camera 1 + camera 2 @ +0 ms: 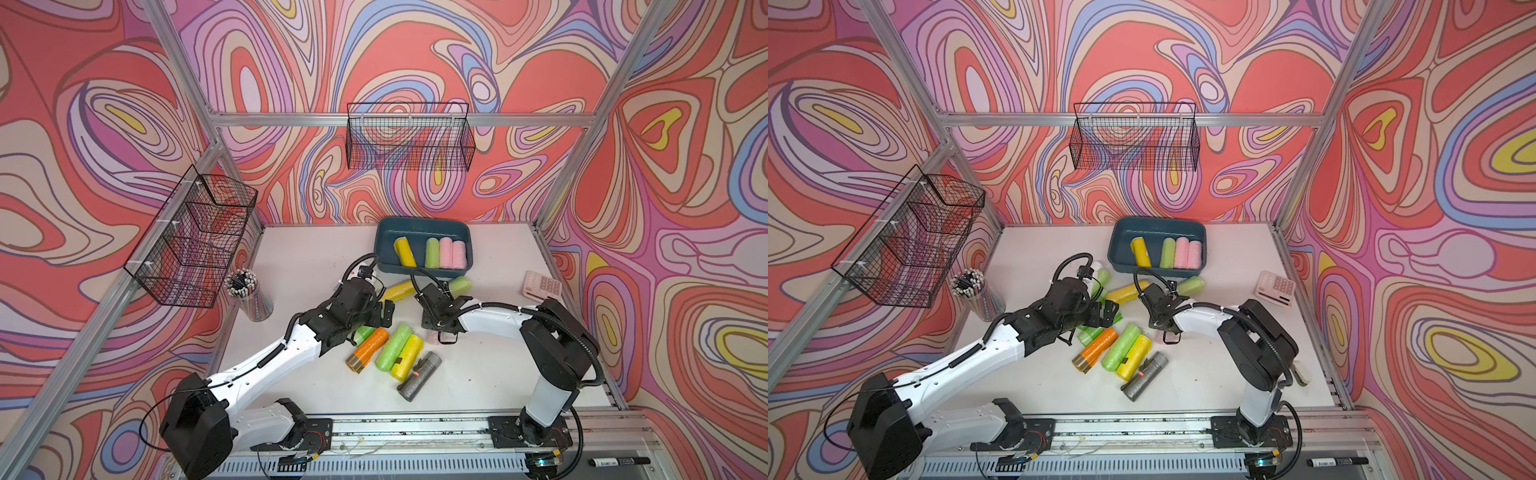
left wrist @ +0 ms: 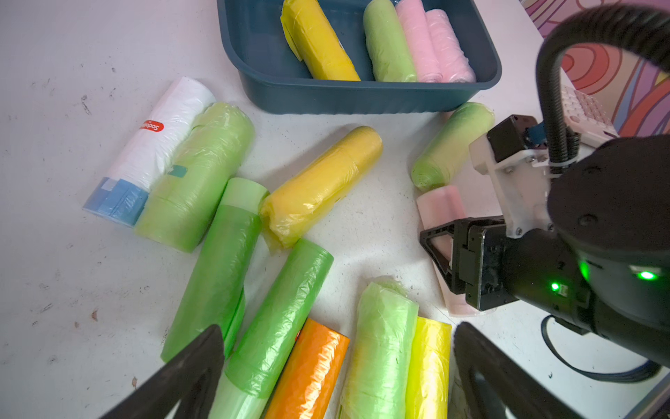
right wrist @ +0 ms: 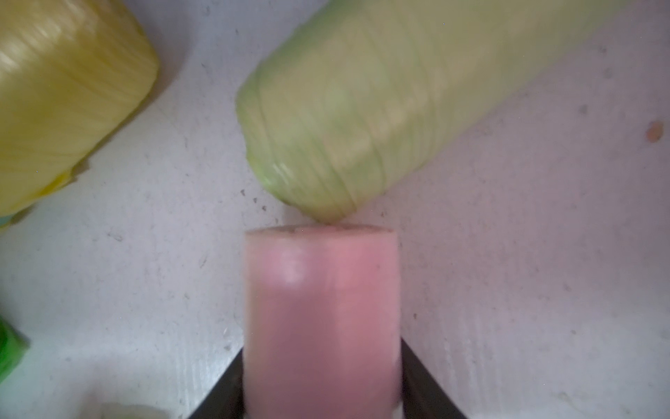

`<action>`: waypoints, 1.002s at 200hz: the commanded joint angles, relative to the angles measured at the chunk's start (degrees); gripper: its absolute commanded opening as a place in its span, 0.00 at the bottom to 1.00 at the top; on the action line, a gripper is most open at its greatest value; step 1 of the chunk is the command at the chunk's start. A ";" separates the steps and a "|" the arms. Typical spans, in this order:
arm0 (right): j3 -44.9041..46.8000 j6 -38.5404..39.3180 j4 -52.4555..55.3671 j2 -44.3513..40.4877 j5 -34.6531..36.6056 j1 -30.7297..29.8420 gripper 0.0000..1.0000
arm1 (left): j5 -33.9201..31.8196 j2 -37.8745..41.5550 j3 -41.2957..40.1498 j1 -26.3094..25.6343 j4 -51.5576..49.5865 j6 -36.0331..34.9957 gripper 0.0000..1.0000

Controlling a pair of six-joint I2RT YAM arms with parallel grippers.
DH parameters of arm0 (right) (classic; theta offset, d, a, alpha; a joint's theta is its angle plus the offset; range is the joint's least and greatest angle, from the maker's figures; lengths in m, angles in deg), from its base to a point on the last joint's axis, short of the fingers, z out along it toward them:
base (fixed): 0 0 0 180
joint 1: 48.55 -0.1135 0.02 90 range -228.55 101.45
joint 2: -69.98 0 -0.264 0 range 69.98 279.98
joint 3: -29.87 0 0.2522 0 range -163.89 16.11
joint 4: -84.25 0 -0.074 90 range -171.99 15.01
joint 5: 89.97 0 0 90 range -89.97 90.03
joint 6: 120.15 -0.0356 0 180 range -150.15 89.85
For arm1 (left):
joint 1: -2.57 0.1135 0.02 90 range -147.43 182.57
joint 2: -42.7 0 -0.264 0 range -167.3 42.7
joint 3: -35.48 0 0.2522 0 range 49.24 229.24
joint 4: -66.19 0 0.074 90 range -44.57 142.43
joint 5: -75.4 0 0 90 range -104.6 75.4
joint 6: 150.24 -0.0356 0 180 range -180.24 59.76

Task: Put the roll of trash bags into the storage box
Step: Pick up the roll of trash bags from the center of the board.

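**While the right fingers grip a pink roll, the box waits straight beyond**

Because the left fingers (image 2: pixel 188 362) stand wide apart and empty over the nearest heap of rolls (image 1: pixel 399 353), the coming move looks to belong to the right arm. The right fingers (image 3: pixel 424 395) lie against both sides of the pink roll (image 3: pixel 322 308), clamped on it as far as the wrist view shows. That roll sits low at the desk (image 1: pixel 291 257). Its long axis points away toward the box, in line with the wrist.

The roll's far end meets the tip of a pale green roll (image 3: pixel 362 109), and a yellow roll (image 1: pixel 399 290) lies near, off to the left.

Straight beyond these stands the storage box (image 1: pixel 415 226). It holds four rolls: a yellow one askew, then a green one and two pink ones side by side.

As a judgement, the carry must clear the pale green roll and the box's near rim. The bare floor left of the yellow one looks the roomiest landing.
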 commanded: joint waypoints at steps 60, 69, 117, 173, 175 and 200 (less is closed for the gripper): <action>-1.64 1.02 2.93 -0.71 -4.96 0.28 0.32 | 1.53 0.93 -0.69 0.37 2.74 1.19 1.00; -2.21 1.23 3.10 -2.37 -5.13 0.26 0.32 | 1.79 1.10 -0.81 0.42 2.94 1.31 1.00; -6.49 3.21 3.62 -5.71 -7.09 0.25 0.30 | 3.63 2.10 -0.76 0.41 3.23 2.38 1.00; -13.67 6.80 4.93 -6.05 -5.85 0.48 0.29 | 7.37 3.48 -0.22 0.37 4.27 5.12 1.00; -13.98 6.89 5.00 -5.95 -5.68 0.48 0.29 | 7.38 3.51 -0.16 0.44 4.27 5.18 1.00; -18.44 8.23 6.20 -4.44 -5.10 0.65 0.28 | 7.79 4.27 0.25 0.37 3.99 5.94 1.00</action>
